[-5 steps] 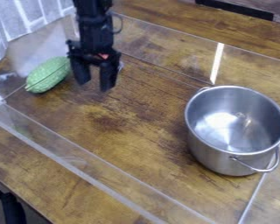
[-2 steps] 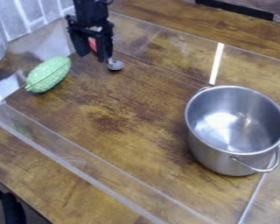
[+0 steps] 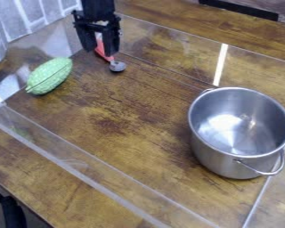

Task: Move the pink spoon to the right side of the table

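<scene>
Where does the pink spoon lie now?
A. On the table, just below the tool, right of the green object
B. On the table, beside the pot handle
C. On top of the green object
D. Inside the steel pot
A: the pink spoon rests on the table under the tool, far from the steel pot.

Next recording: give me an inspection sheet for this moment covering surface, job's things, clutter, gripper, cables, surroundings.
Surface: the table is dark, worn wood grain, edged with low clear plastic strips.
Job's things: the pink spoon lies at the far left of the table, its greyish end toward the centre, its handle running up between the fingers.
Clutter: a green ridged oval object at the left edge; a steel pot on the right, nothing seen inside.
Gripper: the gripper is at the spoon's handle end; whether it grips cannot be told.
Cables: nothing seen.
Surroundings: a pale cloth-like backdrop behind the far left corner.
</scene>
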Controlling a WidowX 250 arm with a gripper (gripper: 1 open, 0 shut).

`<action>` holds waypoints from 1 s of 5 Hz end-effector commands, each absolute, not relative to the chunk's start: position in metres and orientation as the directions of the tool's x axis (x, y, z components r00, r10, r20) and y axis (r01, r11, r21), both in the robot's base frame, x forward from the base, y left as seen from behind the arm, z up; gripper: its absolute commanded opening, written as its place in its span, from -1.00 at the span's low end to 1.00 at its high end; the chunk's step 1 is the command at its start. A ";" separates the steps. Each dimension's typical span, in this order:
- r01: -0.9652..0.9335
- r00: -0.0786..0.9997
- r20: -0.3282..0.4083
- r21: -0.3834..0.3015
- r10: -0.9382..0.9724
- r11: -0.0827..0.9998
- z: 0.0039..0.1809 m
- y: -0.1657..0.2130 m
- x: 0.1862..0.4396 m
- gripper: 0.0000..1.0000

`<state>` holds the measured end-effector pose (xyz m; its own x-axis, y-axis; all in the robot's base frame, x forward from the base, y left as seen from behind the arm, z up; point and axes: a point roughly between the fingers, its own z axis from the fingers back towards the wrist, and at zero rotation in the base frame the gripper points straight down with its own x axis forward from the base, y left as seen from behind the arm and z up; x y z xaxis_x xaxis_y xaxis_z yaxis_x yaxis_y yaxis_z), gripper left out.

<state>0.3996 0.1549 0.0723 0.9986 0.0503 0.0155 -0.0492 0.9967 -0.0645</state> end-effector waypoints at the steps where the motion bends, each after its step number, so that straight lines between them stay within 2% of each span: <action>1: -0.086 0.993 0.075 -0.060 0.091 0.994 0.097 0.157 0.411 -1.00; 5: -0.155 0.985 0.063 -0.103 0.162 0.983 0.086 0.152 0.413 -1.00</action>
